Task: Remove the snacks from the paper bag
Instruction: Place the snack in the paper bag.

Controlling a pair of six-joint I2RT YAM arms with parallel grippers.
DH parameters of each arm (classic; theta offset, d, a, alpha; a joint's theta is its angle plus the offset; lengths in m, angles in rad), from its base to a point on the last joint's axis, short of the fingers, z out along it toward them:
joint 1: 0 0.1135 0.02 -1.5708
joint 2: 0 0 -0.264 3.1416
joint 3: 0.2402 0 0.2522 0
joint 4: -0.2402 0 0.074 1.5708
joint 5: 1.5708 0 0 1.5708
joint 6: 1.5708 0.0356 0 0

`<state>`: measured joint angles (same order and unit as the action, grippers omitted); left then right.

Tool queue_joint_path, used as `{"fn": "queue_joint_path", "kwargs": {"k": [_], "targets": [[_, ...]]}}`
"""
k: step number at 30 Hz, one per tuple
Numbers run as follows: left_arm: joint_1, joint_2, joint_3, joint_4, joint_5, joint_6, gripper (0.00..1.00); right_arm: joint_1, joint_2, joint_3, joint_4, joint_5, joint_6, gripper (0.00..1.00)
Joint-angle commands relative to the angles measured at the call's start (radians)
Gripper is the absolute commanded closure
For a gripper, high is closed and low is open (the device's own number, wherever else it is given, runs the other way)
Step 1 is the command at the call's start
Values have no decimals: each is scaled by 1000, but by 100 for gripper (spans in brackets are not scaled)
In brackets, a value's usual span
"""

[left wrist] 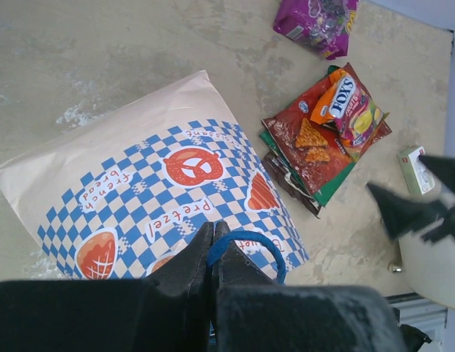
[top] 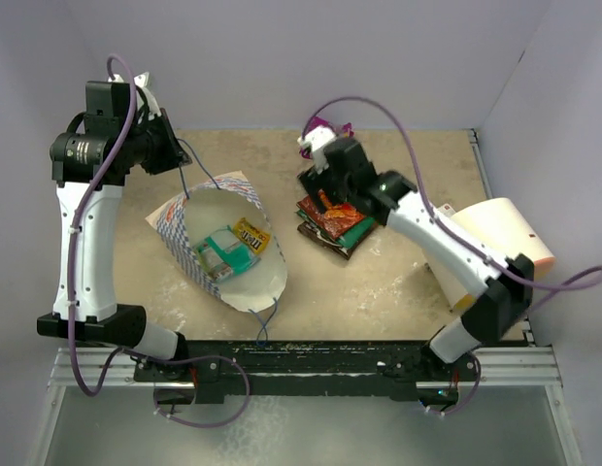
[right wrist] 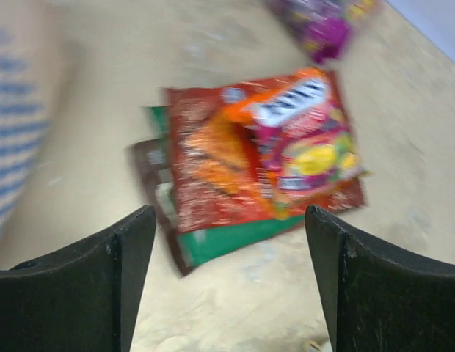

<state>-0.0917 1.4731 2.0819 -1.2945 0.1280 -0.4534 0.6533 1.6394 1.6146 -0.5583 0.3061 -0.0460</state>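
Paper bag (top: 221, 243) is observed on the left half of the worktop (top: 398, 282), its mouth spread open toward the overhead camera and its blue-and-white checkered band with pretzel print seen in the left wrist view. Left tool (left wrist: 213, 229) is closed on the blue string handle (left wrist: 246, 238) at the far left edge of the bag; the fingers are pressed together with the string pinched between them. Two snacks are noted inside the bag: a teal packet (top: 223, 254) and, just to its right, a yellow packet (top: 250, 233). Right of the bag, apart from it, a stack of packets (top: 335, 225) is laid on the worktop: an orange-and-magenta FOX'S packet (left wrist: 348, 106) on top, a red-brown packet (left wrist: 304, 147) under it, then a green packet (left wrist: 336, 185) and a dark brown packet (left wrist: 286, 176) at the bottom, of which only edges are visible. Right tool (right wrist: 229, 213) is positioned above this stack with its fingers spread wide and nothing between them; the right wrist view is blurred. A magenta-purple packet (left wrist: 315, 22) lies on its own beyond the stack, at the far edge. A small pale green packet (left wrist: 412, 169) is seen right of the stack. A large cream cylinder (top: 505, 243) lies on the right side of the worktop.
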Motion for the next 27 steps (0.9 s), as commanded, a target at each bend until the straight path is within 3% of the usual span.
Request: {"fn": "queue_joint_path", "kwargs": {"k": [1,7,13,20,27], "targets": [[10,-8,28,48,52,-12,100,230,-139,-217,177,-188,-50,15],[18,16,65,35,26,5,100,462,-270,-391,453,-274,-106,15],[20,27,114,13,31,7,100,545,-271,-501,627,-573,-451,24],[27,18,116,13,34,-1,100,551,-123,-511,721,-540,-785,31],[27,-15,70,38,51,-22,100,538,57,-483,888,-534,-770,38]]}}
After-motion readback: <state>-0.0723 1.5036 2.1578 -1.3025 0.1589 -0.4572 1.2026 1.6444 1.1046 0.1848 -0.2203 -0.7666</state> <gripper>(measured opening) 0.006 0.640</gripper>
